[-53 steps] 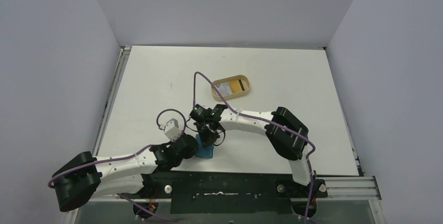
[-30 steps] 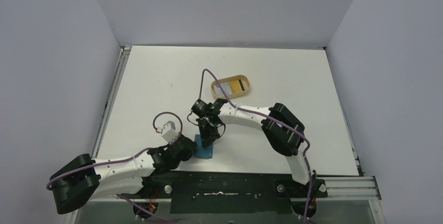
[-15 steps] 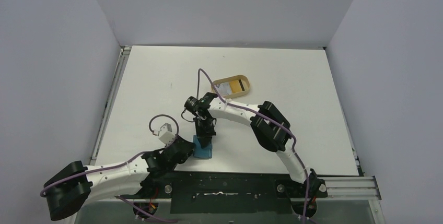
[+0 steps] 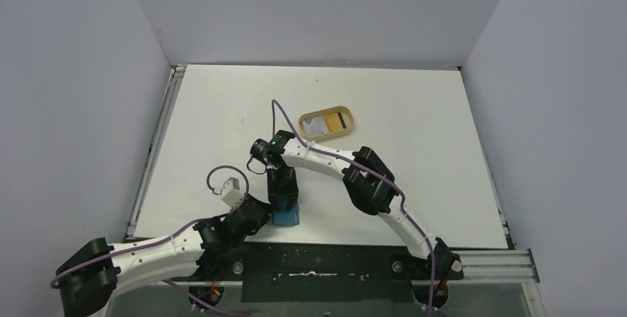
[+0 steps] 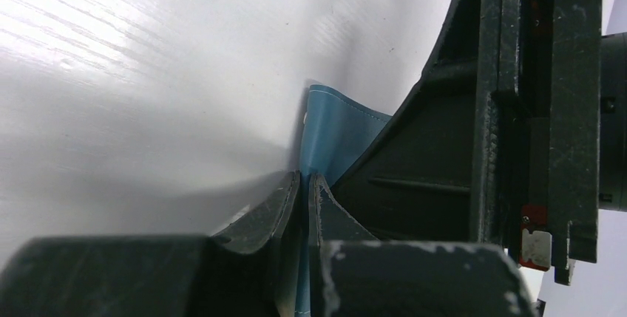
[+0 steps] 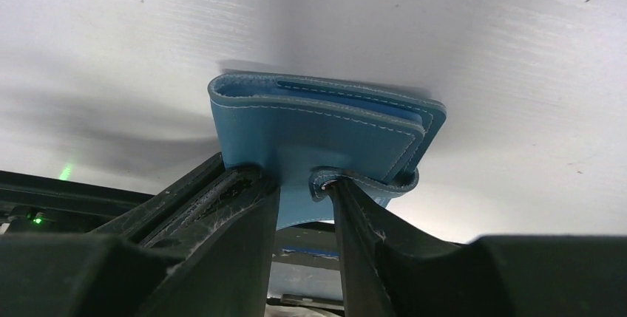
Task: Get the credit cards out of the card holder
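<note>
Left gripper (image 5: 304, 184): pinched tight on the edge of the teal card holder (image 5: 336, 128). Right gripper (image 6: 304, 206): part open, jaws straddling the snap tab (image 6: 329, 176), gripping nothing.

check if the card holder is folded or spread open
Folded: in the right wrist view the card holder shows stacked teal layers lying together, with a slot opening visible along the top edge.

Teal card holder (image 6: 318, 136), apparently folded shut
</note>
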Action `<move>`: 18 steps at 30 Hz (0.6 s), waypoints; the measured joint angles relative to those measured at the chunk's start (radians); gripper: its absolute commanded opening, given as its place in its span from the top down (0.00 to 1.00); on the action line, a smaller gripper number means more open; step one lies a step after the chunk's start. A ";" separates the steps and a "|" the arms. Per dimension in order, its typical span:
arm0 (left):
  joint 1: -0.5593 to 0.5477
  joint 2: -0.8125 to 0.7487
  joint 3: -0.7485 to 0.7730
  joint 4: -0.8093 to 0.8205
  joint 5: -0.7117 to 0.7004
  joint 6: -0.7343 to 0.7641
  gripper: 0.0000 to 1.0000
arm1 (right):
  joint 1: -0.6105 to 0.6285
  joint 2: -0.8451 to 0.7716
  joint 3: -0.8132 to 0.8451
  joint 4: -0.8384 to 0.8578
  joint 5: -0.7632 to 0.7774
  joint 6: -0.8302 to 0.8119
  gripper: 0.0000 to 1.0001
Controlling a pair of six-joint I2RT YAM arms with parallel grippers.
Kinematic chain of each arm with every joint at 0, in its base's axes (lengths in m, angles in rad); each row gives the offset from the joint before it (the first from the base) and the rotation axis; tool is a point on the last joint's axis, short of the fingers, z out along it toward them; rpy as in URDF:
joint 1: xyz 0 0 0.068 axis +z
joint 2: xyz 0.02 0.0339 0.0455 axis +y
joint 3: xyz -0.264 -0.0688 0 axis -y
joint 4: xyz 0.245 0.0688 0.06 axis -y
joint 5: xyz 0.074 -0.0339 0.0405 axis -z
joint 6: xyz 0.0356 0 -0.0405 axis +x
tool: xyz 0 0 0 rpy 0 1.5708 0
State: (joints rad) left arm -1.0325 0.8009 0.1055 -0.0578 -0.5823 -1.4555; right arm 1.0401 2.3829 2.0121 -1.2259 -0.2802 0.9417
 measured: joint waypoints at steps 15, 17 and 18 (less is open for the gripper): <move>0.000 -0.026 0.003 -0.053 0.003 0.008 1.00 | -0.006 -0.090 -0.118 0.117 0.017 0.065 0.62; 0.000 0.003 0.018 -0.051 -0.006 0.016 1.00 | -0.018 -0.119 -0.152 0.157 0.044 0.057 0.62; 0.000 0.020 0.027 -0.051 -0.010 0.023 1.00 | -0.027 -0.132 -0.165 0.178 0.076 0.046 0.62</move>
State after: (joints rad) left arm -1.0321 0.8207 0.1326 -0.1093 -0.5922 -1.4326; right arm 1.0126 2.2505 1.8473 -1.0481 -0.2039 0.9874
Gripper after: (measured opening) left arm 0.031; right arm 0.374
